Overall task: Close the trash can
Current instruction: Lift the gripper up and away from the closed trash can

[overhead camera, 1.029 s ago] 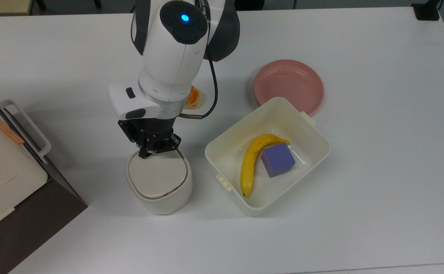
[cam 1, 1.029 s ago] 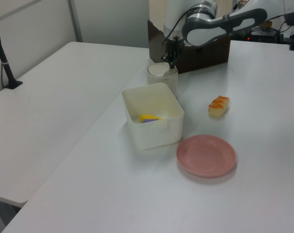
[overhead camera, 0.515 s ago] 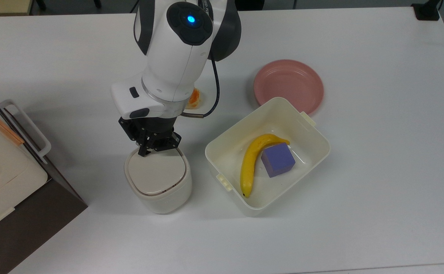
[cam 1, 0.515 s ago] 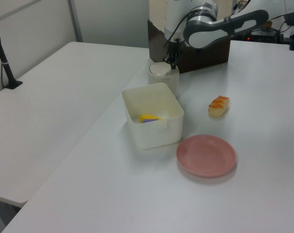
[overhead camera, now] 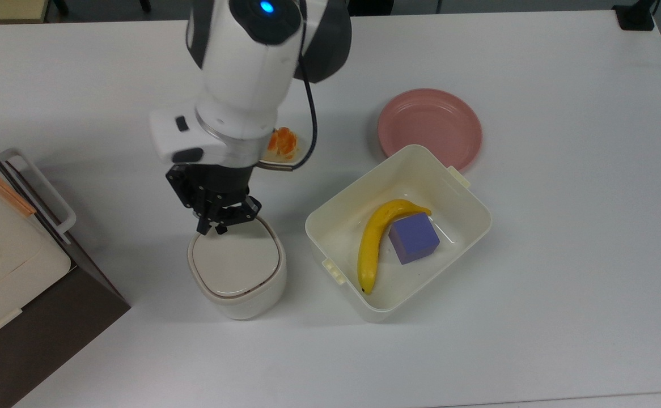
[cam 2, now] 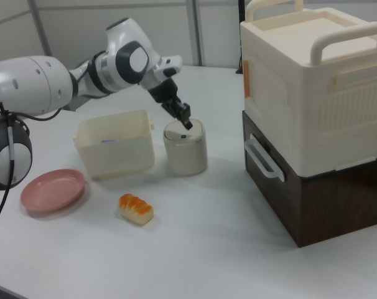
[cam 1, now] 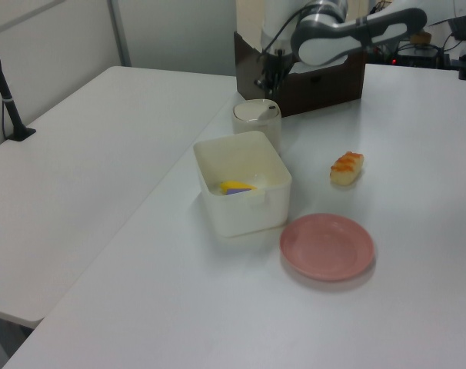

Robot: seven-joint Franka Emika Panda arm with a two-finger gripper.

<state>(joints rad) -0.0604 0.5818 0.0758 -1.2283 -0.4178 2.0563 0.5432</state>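
Hovering above the far edge of the trash can, the gripper hangs clear of the lid, fingers drawn close together and pinching nothing; in the right view a gap shows between the fingertips and the lid top.

Trash can: small cream bin, standing on the white table between the dark cabinet and the tub. The lid lies flat and level inside the rim, with a thin dark seam running around it. Judged closed; the task looks done or all but done.

Gripper position: above the lid, at the top view's upper edge of it. This suggests a push down on the lid, with narrowed fingers serving as a single pressing tip.

Tub: larger cream container just to the top view's right of the trash can, apart from it. Holds a banana and a purple cube, touching each other.

Pink plate: bare, just beyond the tub's far corner.

Orange-topped food piece: alone on the table, partly behind the arm in the top view.

Cream handled box: stacked on the dark cabinet.

Judgement: a lift straight up keeps the lid undisturbed.
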